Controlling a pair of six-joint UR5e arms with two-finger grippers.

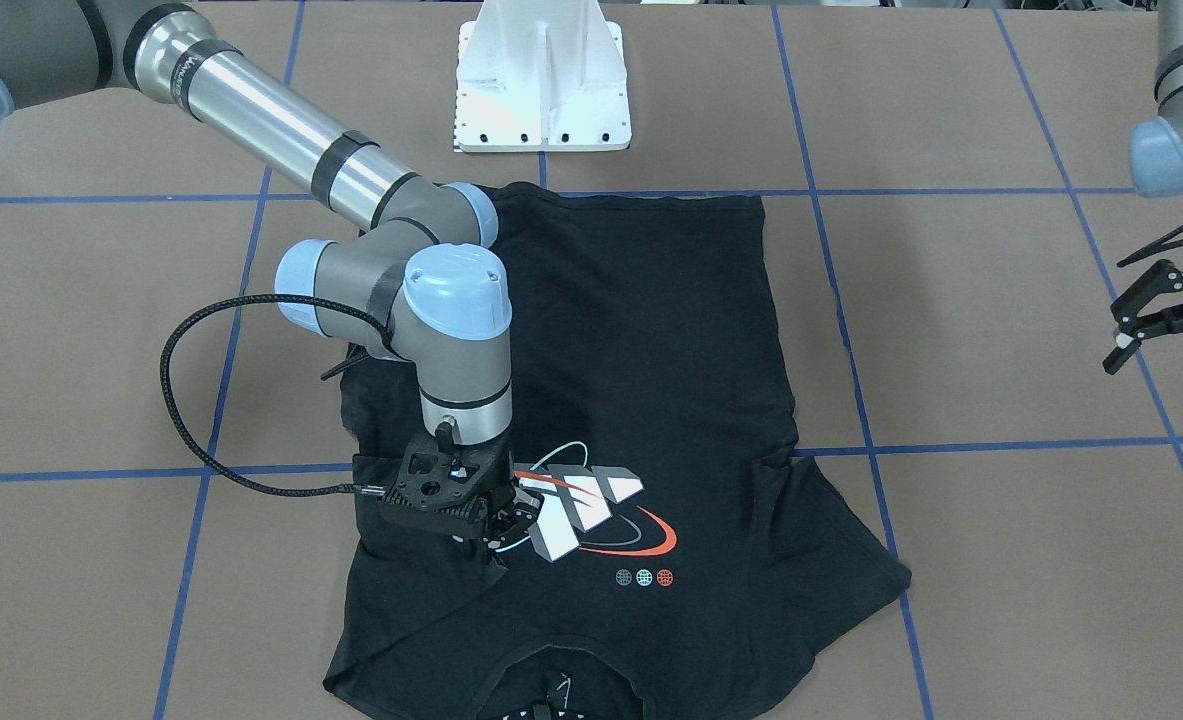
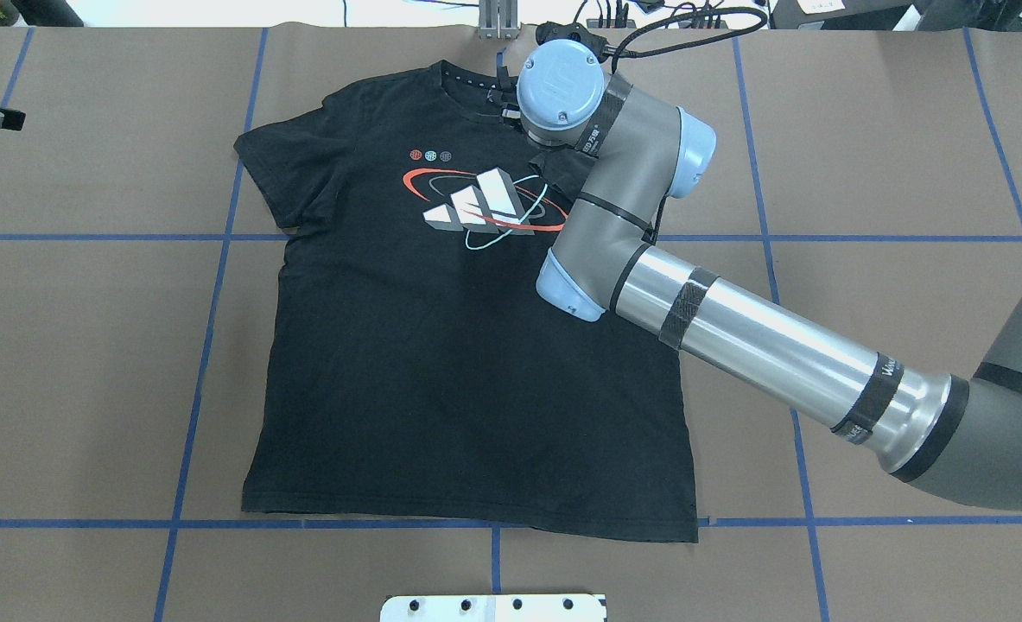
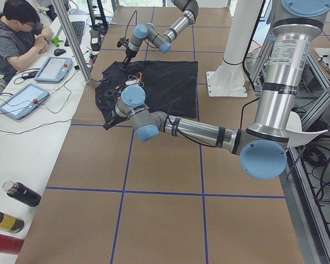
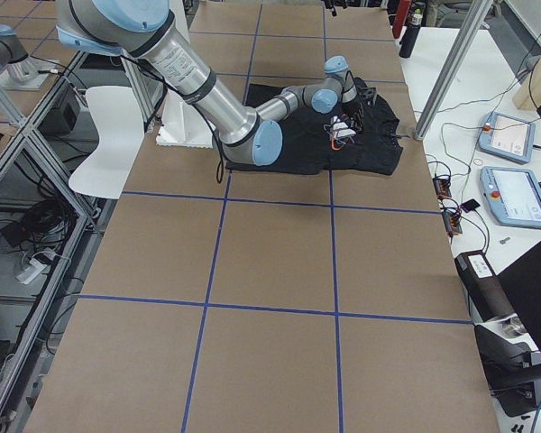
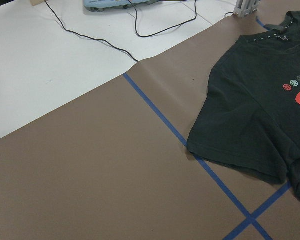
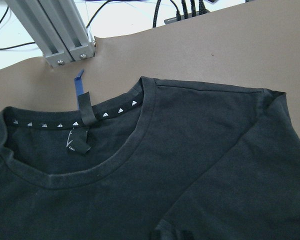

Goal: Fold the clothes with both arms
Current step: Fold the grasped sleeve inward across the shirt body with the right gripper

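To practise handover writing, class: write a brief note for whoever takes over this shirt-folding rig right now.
Shirt: flat on the table, logo up, collar away from the base.
Left gripper: open, off the shirt, over the table.
Right gripper: low on the chest beside the logo; open or shut unclear.
Done: right sleeve seems pulled inward.
To do: left sleeve, lying spread, then the body folds.

Right claw (image 1: pixel 499 522) is down at the black T-shirt (image 1: pixel 651 330), just beside its logo (image 1: pixel 591 510).

No readable text; T-shirt (image 2: pixel 441 371) shows only a pictorial logo (image 2: pixel 480 207).
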